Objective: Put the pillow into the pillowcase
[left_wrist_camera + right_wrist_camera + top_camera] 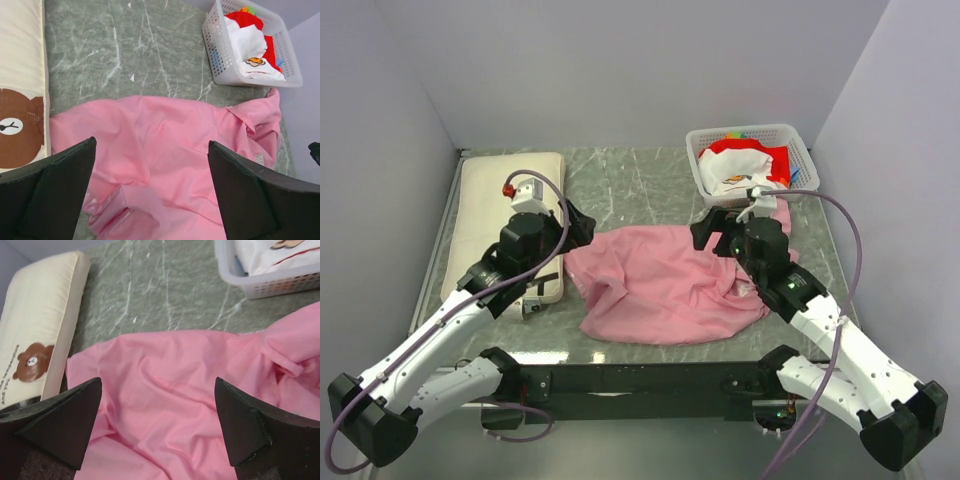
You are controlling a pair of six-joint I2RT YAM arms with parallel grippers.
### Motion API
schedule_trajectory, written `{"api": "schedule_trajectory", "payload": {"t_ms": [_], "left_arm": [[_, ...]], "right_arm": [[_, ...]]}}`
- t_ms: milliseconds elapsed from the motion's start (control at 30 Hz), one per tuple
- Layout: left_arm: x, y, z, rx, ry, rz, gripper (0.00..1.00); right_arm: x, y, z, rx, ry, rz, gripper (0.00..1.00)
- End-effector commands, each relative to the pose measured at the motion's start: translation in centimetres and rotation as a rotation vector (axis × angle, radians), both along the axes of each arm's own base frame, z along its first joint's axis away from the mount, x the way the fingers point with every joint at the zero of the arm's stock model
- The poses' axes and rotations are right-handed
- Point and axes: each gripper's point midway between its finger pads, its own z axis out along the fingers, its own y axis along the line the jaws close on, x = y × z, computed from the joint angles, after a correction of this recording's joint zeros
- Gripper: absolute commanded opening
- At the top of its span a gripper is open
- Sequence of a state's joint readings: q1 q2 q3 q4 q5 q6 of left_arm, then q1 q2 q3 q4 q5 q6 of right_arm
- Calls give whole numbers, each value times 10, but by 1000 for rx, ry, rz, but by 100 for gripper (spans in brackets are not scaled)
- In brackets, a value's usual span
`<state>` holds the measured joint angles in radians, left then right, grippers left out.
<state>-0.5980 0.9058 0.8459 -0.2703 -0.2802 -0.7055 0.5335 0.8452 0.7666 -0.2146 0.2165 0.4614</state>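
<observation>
The pillow (485, 205) lies flat on the tabletop (630, 180) to the left of the left end effector (582, 228), partly beneath that arm's wrist; its brown bear print (19, 125) shows at the left edge of the left wrist view; the pillowcase (660, 285) lies spread and wrinkled between the two arms, wholly outside the pillow, with its left edge just beside the pillow's long side; the left end effector is spread wide with nothing between its fingers (60, 190), and the pink fabric lies directly below and ahead of it; the right end effector (712, 228) is likewise spread wide and holds nothing, poised over the right part of the pillowcase, with the pillow beyond the fabric to its left; neither one touches the cloth; a white basket (802, 150) of red and white cloth items stands just beyond the right end effector, and a corner of the pillowcase reaches close to the basket's front wall.
</observation>
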Motion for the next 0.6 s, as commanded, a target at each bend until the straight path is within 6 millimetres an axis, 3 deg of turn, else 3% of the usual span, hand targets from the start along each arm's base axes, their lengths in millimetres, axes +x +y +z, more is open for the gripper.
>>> {"api": "schedule_trajectory", "payload": {"t_ms": [0,100,200,300,433,567], "left_arm": [[8,-5,-17,-17,18,17,100],[9,-11,-43,-4,76,2,99],[12,-7,-60,2,111,50,99],[15,-2,-64,0,111,88,96],[14,-10,-78,-5,151,56,90],[5,-19,-107,-32,199,13,82]], "right_arm": [[-8,37,-10,44,43,136,100],[-14,63,-34,33,100,186,99],[-16,85,-44,22,116,218,96],[-18,112,-67,-31,171,259,87],[-17,115,-80,-47,190,248,83],[-26,130,-77,-29,181,340,83]]}}
